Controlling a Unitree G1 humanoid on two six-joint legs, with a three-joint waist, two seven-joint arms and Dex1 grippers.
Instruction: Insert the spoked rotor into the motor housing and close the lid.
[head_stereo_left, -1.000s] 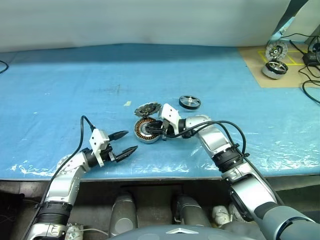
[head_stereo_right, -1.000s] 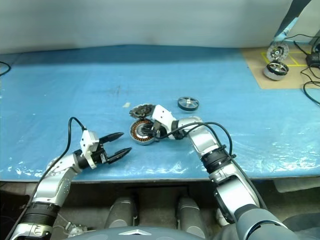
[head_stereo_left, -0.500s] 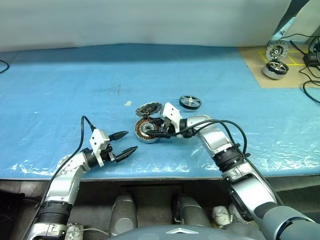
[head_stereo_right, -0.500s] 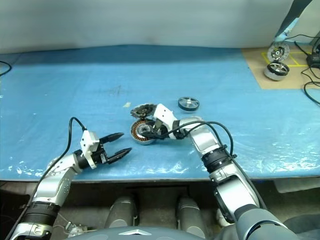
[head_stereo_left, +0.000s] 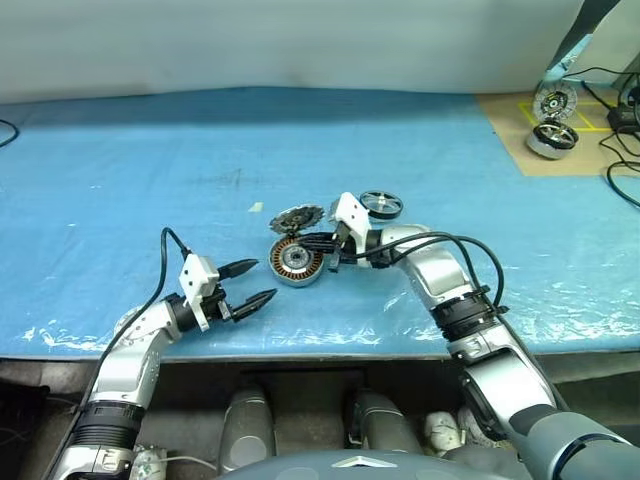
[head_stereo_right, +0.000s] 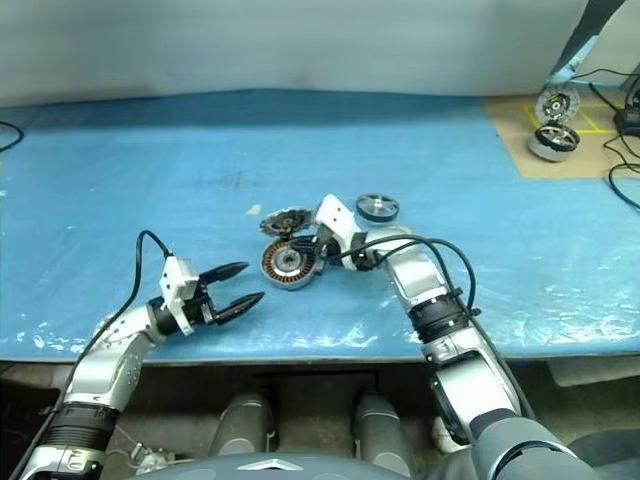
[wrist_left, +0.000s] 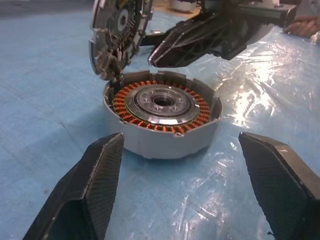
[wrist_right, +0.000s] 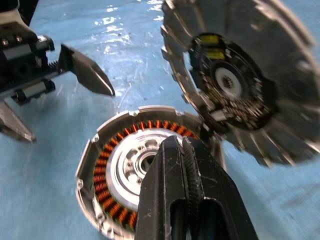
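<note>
Resting on the blue worktop (head_stereo_left: 150, 170), the motor housing (head_stereo_left: 295, 261) shows copper windings in the left wrist view, its lid (wrist_left: 117, 35) hinged up behind. The right gripper (head_stereo_left: 305, 240) hovers above, fingers closed empty; the left gripper (head_stereo_left: 252, 283) gapes nearby. The spoked rotor (head_stereo_left: 381, 204) lies apart.

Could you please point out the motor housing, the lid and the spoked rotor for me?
motor housing (wrist_left: 162, 104), left wrist view, on its silver centre inside the copper windings.
lid (wrist_right: 235, 80), right wrist view, on its dark centre.
spoked rotor (head_stereo_left: 381, 204), left eye view, on its black spoked top.
</note>
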